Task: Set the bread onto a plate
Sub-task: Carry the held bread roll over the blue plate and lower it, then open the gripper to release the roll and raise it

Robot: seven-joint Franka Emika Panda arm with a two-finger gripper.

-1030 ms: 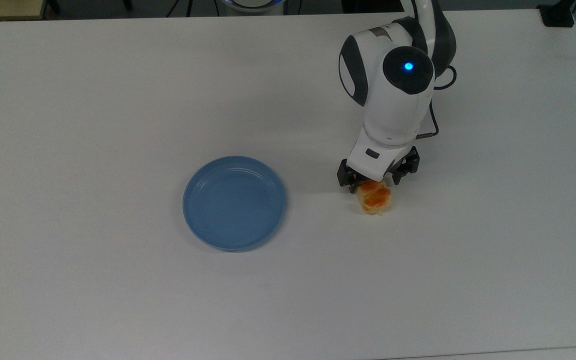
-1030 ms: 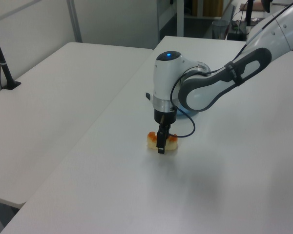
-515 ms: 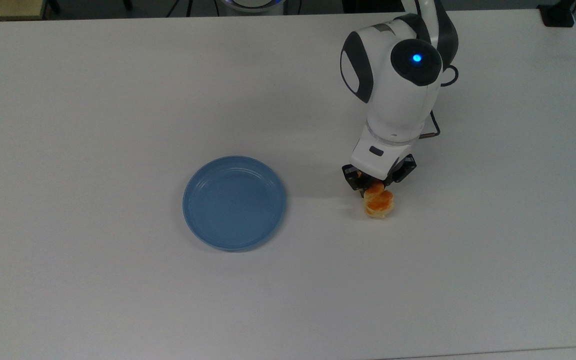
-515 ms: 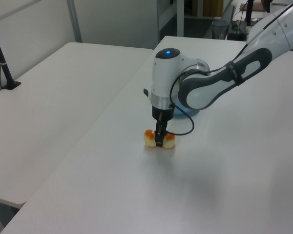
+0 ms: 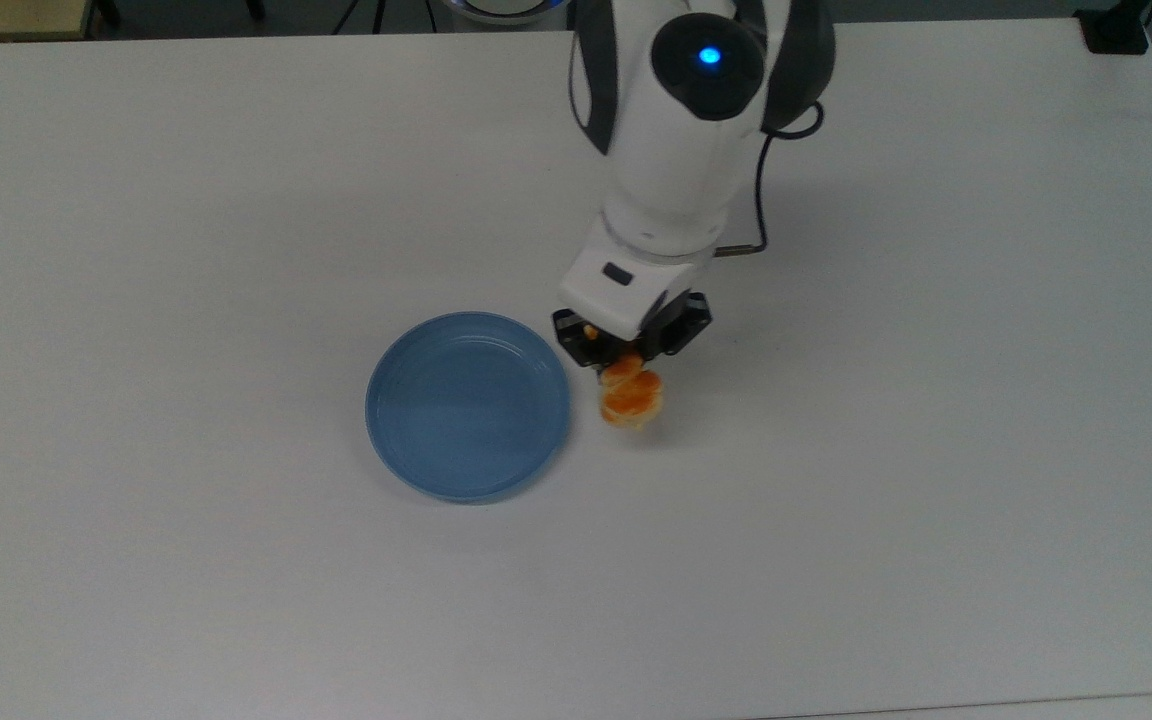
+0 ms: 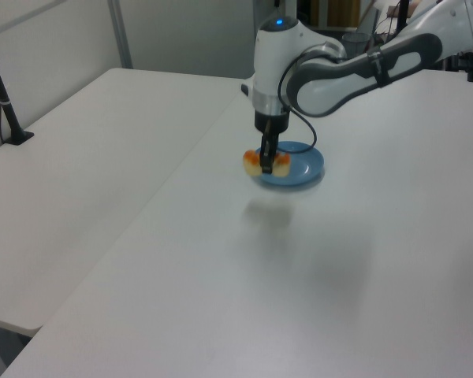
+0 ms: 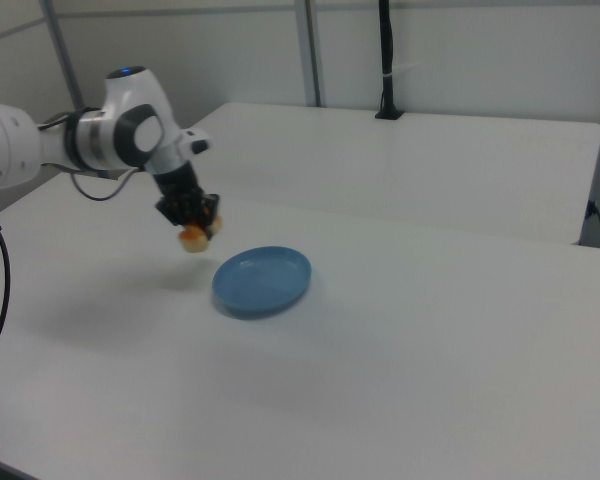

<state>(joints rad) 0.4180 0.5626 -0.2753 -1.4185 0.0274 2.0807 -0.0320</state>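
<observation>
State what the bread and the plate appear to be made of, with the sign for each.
The bread: likely a baked bun or a toy copy; glossy orange-brown lumpy top, pale sides, held in the gripper. I can't tell real from fake. The plate: probably plastic; uniform blue, smooth with a slight sheen, faint concentric rings and a shallow raised rim.

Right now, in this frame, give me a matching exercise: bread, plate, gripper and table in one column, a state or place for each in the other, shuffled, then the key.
Things:
1. bread
2. plate
3. gripper
4. table

States or places:
A. white, with the plate lying on it
B. blue, round, nothing on it
C. shut on the bread, beside the plate at the top view's right
D. held in the air, clear of the tabletop

Pairs: 1-D, 2-B, 3-C, 4-A
</observation>
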